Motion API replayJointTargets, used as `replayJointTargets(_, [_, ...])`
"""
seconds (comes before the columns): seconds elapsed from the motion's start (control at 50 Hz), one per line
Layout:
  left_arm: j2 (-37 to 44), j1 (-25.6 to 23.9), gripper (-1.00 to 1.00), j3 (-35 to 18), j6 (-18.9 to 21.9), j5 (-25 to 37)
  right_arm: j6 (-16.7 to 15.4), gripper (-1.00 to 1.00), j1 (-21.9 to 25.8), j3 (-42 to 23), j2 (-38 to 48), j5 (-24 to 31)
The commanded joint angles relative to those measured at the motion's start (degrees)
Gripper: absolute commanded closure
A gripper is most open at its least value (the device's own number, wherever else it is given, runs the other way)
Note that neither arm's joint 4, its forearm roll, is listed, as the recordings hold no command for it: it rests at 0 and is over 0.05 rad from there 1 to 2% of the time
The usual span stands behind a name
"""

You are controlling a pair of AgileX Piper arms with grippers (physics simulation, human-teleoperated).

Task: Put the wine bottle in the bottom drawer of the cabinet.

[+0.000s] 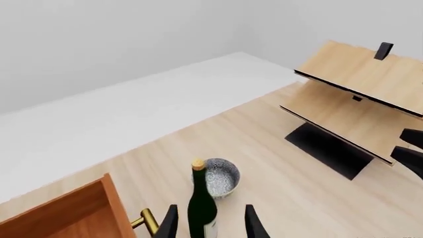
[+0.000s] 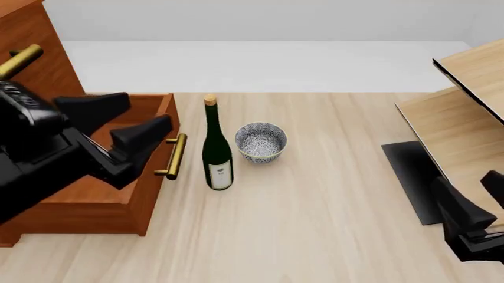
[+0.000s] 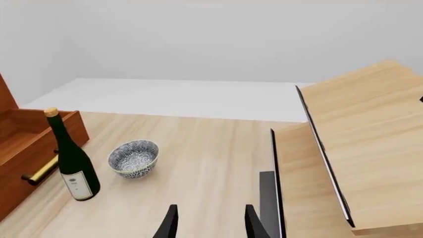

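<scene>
The light is bright, soft and even everywhere. A dark shadow lies on the surface [image 2: 331, 194] under the pale shelf unit [image 2: 464, 112]. Everything looks sharp, with no glare.

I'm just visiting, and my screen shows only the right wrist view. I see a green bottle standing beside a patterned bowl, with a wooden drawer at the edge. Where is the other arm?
Observer: The front view shows the left arm above the pulled-out bottom drawer, beside the wine bottle.
Operator: Has it got hold of the bottle?
Observer: No. Its jaws stand open and apart from the bottle. In the left wrist view they point toward it.
Operator: Is that the only drawer?
Observer: It seems not. A second brass handle sits higher up on the cabinet.
</scene>
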Motion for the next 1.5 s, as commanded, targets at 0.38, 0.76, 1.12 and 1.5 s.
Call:
replayJointTargets(0.38, [12.6, -2.4, -1.00, -1.4, 2.0, -9.9, 0.2, -1.00, 0.6, 0.0, 0.8, -0.1])
replayJointTargets(0.76, [17.6, 0.1, -1.00, 0.3, 5.4, -17.1, 0.2, -1.00, 0.8, 0.0, 1.7, -0.8])
replayJointTargets(1.12, [24.8, 1.0, -1.00, -1.4, 5.7, -22.5, 0.3, -1.00, 1.2, 0.0, 3.3, -2.3])
replayJointTargets(1.5, [29.4, 1.8, -1.00, -4.4, 5.9, -23.3, 0.6, -1.00, 1.2, 0.0, 3.4, -2.2])
